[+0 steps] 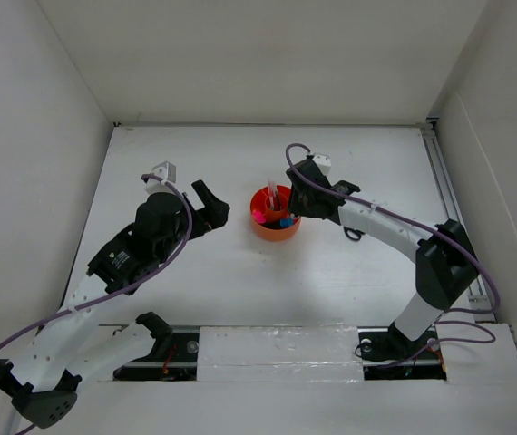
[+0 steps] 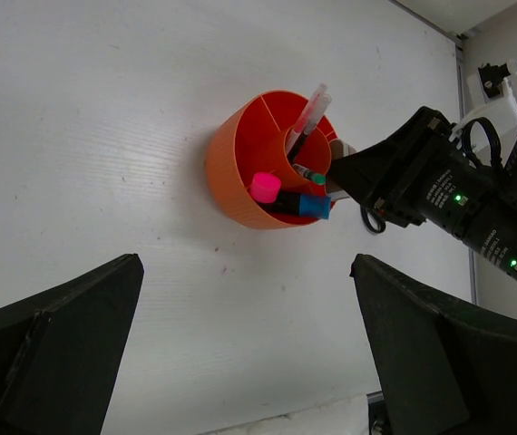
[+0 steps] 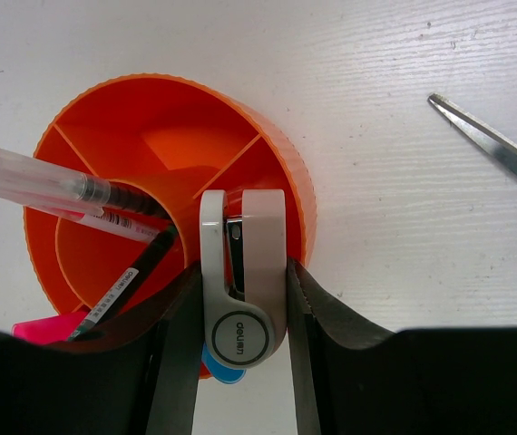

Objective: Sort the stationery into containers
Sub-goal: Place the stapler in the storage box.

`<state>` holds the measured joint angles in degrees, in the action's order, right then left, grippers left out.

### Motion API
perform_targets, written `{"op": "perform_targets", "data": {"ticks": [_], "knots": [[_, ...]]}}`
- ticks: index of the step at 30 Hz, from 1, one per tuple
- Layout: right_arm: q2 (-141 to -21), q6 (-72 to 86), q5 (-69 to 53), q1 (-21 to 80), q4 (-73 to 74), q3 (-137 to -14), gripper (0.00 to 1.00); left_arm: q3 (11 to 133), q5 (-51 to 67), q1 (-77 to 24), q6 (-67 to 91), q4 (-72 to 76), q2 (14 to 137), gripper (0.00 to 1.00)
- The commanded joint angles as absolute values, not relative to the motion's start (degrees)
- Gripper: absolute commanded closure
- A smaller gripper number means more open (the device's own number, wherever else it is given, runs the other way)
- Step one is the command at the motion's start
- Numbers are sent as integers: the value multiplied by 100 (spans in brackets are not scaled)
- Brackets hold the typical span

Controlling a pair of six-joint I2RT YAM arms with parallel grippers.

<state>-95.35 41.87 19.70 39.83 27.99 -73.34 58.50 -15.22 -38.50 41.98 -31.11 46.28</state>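
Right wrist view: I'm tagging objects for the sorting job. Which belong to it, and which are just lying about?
Job: orange organiser, pens in it, white clip-like piece in the right gripper, scissors on the table.
Lying about: nothing else shows.

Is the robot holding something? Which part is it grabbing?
Yes. The right gripper pinches the white clip-like piece by its long sides, near its rounded end, over the orange organiser. The left gripper is open and empty.

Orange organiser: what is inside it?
Clear-barrelled pens and a thin black pen stand near the organiser's middle; a pink-capped marker and a blue-capped marker sit by the rim. One wedge looks empty. The right gripper and its white clip piece hide the wedge beneath them.
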Motion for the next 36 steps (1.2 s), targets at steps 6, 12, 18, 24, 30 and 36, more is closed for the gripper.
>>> {"op": "perform_targets", "data": {"ticks": [6, 12, 18, 24, 30, 36], "knots": [[-9475, 4236, 2092, 4025, 2496, -7374, 67, 5818, -1512, -3832, 4113, -2918, 4570, 0], [-9422, 4236, 2092, 4025, 2496, -7321, 59, 5818, -1459, -3832, 4113, -2918, 4518, 0], [-9422, 4236, 2092, 4025, 2496, -7269, 55, 5818, -1459, -3832, 4113, -2918, 4518, 0], [-9422, 4184, 2092, 4025, 2496, -7269, 50, 5818, -1459, -3832, 4166, -2918, 4518, 0], [-9422, 4184, 2092, 4025, 2496, -7269, 50, 5818, -1459, -3832, 4166, -2918, 4518, 0], [-9422, 4184, 2092, 4025, 2443, -7216, 51, 5818, -1459, -3832, 4166, -2918, 4518, 0]]}}
